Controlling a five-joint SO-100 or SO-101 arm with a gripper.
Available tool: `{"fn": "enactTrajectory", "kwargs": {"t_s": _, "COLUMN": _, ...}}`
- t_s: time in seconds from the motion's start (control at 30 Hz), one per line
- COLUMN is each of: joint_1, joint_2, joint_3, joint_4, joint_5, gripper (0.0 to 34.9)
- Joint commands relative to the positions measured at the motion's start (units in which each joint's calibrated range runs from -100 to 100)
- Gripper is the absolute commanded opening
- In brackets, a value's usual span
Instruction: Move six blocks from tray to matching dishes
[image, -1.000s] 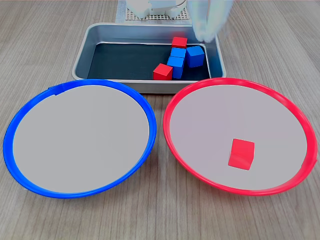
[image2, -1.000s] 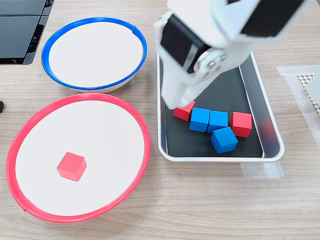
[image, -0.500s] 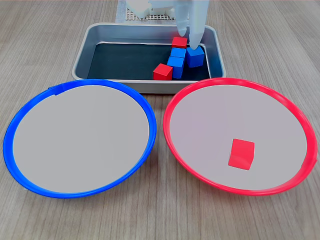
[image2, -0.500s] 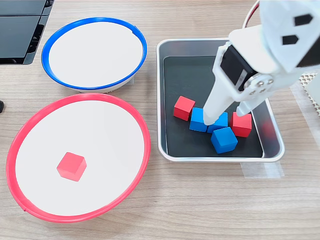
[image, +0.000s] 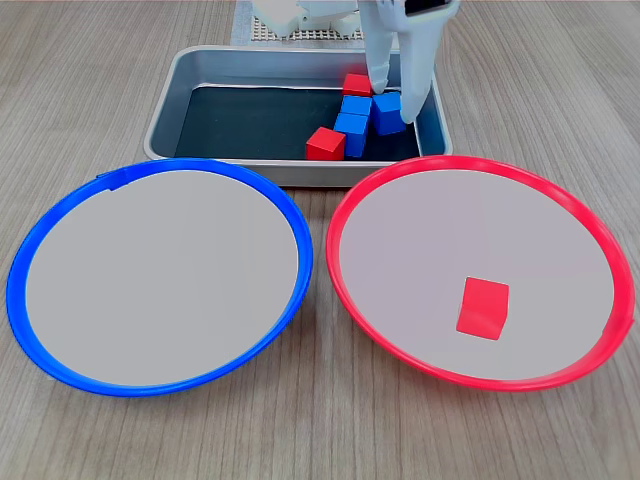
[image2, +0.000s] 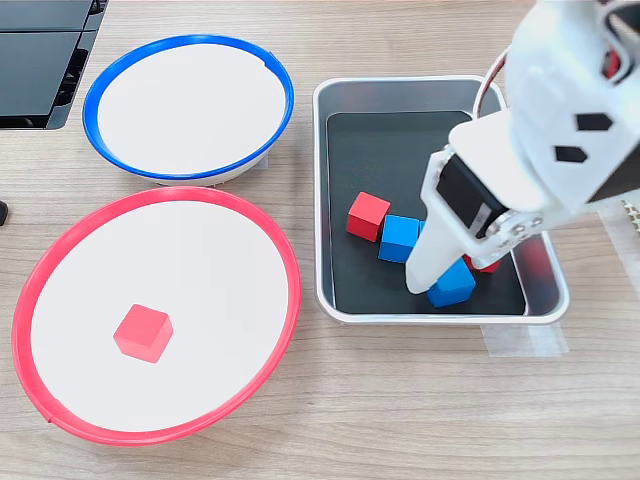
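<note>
In the first exterior view, the gripper reaches down into the tray, its two fingers standing either side of a blue block at the tray's right end; whether they press on it I cannot tell. Beside it lie two more blue blocks in a row, a red block behind and another red block in front. A third red block sits in the red dish; the blue dish holds nothing. All rest on a wooden surface.

In the second exterior view, the arm hides one finger, one blue block and most of the far red one. Only one white finger shows, its tip touching the blue block near the tray's wall.
</note>
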Motion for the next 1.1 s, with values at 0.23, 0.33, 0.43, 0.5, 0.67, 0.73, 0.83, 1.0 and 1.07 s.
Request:
{"fn": "enactTrajectory", "kwargs": {"t_s": 0.23, "joint_1": 0.64, "joint_2": 2.76, "joint_3": -5.43, "joint_4": 1.33, "joint_5": 0.24, "gripper": 0.1}}
{"fn": "enactTrajectory", "kwargs": {"t_s": 0.33, "joint_1": 6.38, "joint_2": 2.59, "joint_3": -15.90, "joint_4": 8.51, "joint_5": 0.15, "gripper": 0.1}}
{"fn": "enactTrajectory", "kwargs": {"t_s": 0.43, "joint_1": 15.79, "joint_2": 5.92, "joint_3": -30.56, "joint_4": 11.07, "joint_5": -1.71, "gripper": 0.1}}
{"fn": "enactTrajectory", "kwargs": {"t_s": 0.5, "joint_1": 21.07, "joint_2": 11.21, "joint_3": -40.02, "joint_4": 10.08, "joint_5": -2.54, "gripper": 0.1}}
{"fn": "enactTrajectory", "kwargs": {"t_s": 0.67, "joint_1": 27.75, "joint_2": 30.57, "joint_3": -61.33, "joint_4": 7.44, "joint_5": -3.42, "gripper": 0.1}}
{"fn": "enactTrajectory", "kwargs": {"t_s": 0.73, "joint_1": 28.50, "joint_2": 34.06, "joint_3": -64.33, "joint_4": 6.28, "joint_5": -3.32, "gripper": 0.2}}
{"fn": "enactTrajectory", "kwargs": {"t_s": 0.83, "joint_1": 29.82, "joint_2": 38.67, "joint_3": -67.52, "joint_4": 3.15, "joint_5": -3.08, "gripper": 0.2}}
{"fn": "enactTrajectory", "kwargs": {"t_s": 1.0, "joint_1": 31.51, "joint_2": 42.34, "joint_3": -68.52, "joint_4": 0.34, "joint_5": -1.51, "gripper": 17.1}}
{"fn": "enactTrajectory", "kwargs": {"t_s": 1.07, "joint_1": 32.17, "joint_2": 41.57, "joint_3": -67.52, "joint_4": 0.34, "joint_5": -0.59, "gripper": 22.9}}
